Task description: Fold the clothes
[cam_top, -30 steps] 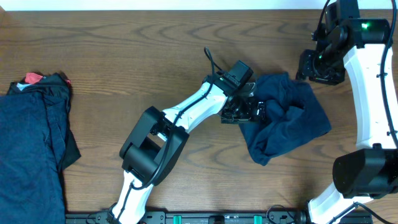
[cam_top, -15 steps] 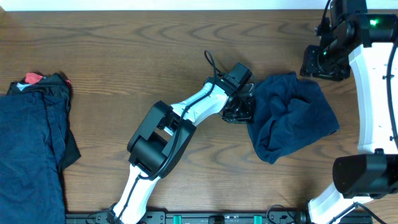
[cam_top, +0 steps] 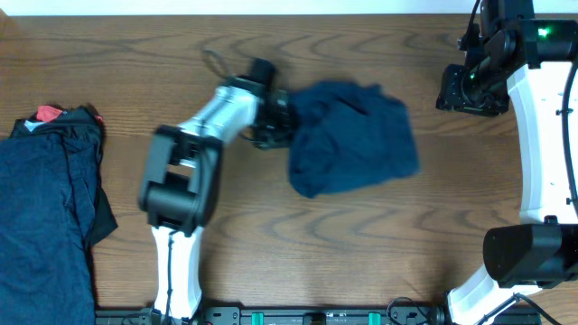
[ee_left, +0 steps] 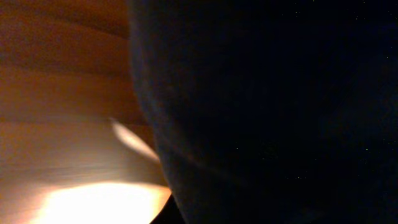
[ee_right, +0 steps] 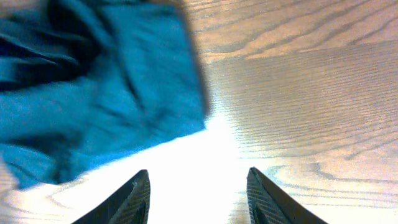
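A crumpled navy garment (cam_top: pixel 352 137) lies on the wood table right of centre, and in the left wrist view its dark cloth (ee_left: pixel 267 112) fills most of the frame. My left gripper (cam_top: pixel 278 119) is shut on this garment's left edge. A larger pile of navy clothes (cam_top: pixel 45 217) sits at the far left, a red piece (cam_top: pixel 49 114) showing at its top. My right gripper (cam_top: pixel 470 90) hovers at the back right, open with nothing between its fingers (ee_right: pixel 134 199). In the right wrist view the garment (ee_right: pixel 99 93) lies ahead and to the left.
The table's back edge (cam_top: pixel 271 13) meets a white strip. The left arm (cam_top: pixel 181 190) stretches from the front edge up toward the middle. The right arm (cam_top: pixel 542 181) stands along the right side.
My left gripper closed on the garment's edge and dragged it leftward across the table. The garment has spread a little flatter. The right gripper hardly moved.
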`<state>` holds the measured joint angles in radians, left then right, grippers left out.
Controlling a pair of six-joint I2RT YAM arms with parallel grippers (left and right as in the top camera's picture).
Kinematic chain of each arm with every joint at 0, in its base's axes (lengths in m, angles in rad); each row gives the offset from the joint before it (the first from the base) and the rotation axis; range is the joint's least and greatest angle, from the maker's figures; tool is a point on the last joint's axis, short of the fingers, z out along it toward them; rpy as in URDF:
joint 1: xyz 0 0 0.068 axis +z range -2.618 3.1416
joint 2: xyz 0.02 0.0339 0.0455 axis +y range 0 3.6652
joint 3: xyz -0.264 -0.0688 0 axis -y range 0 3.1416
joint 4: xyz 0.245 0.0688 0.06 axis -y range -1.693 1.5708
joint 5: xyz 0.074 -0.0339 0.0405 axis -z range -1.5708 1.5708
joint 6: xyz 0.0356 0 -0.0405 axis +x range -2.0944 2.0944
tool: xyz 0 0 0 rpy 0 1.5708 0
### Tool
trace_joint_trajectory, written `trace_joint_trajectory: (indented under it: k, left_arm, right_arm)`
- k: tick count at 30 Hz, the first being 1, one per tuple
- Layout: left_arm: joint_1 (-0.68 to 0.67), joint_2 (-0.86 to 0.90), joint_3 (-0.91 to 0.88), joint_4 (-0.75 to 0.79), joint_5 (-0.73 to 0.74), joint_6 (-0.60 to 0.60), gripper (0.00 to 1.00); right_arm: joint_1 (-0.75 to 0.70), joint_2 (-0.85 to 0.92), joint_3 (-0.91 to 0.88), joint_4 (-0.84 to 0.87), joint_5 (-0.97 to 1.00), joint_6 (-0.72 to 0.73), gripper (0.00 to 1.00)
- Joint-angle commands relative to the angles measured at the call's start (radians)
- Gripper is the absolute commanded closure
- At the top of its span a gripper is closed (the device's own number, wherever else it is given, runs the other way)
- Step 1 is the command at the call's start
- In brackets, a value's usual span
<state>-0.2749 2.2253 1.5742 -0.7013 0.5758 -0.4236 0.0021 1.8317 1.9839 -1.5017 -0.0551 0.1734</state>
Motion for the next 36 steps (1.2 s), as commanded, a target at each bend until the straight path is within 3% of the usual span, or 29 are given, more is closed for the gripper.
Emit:
trace_joint_trajectory:
  k: [1,2,3,4,8,11,19,30,32,35,36]
  left_arm:
    - [0.074,0.019,-0.006,-0.04,-0.117,0.082,0.94]
    - [0.084,0.018,-0.006,-0.053,-0.117,0.094,0.94]
    - [0.09,0.016,-0.006,-0.063,-0.117,0.106,0.76]
    - [0.092,0.014,-0.006,-0.07,-0.117,0.113,0.42]
    - [0.081,-0.008,-0.006,-0.076,-0.117,0.113,0.02]
    - [0.071,-0.039,-0.006,-0.076,-0.117,0.113,0.02]
    - [0.066,-0.108,-0.005,-0.095,-0.109,0.112,0.02]
    - [0.05,-0.219,-0.005,-0.097,0.005,0.109,0.02]
    - [0.04,-0.229,-0.005,-0.098,0.023,0.109,0.02]
    - [0.014,-0.23,-0.005,-0.098,0.023,0.109,0.02]
    - [0.002,-0.229,-0.005,-0.097,0.023,0.109,0.02]
  right_arm:
    - [0.006,-0.008,0.02,0.005,0.005,-0.014,0.5]
    - [0.006,-0.008,0.02,0.006,0.005,-0.014,0.48]
    - [0.006,-0.007,0.019,0.009,0.005,-0.014,0.47]
    - [0.006,-0.006,0.018,0.012,0.005,-0.014,0.47]
    - [0.006,0.019,0.014,0.032,-0.002,-0.016,0.48]
    - [0.01,0.071,0.014,0.048,-0.019,-0.043,0.48]
    - [0.055,0.335,0.014,0.128,-0.11,-0.09,0.59]
    - [0.144,0.613,0.014,0.22,-0.171,-0.104,0.58]
    - [0.157,0.645,0.014,0.219,-0.18,-0.104,0.69]
    - [0.169,0.678,0.014,0.214,-0.189,-0.1,0.98]
    - [0.172,0.684,0.014,0.214,-0.189,-0.1,0.99]
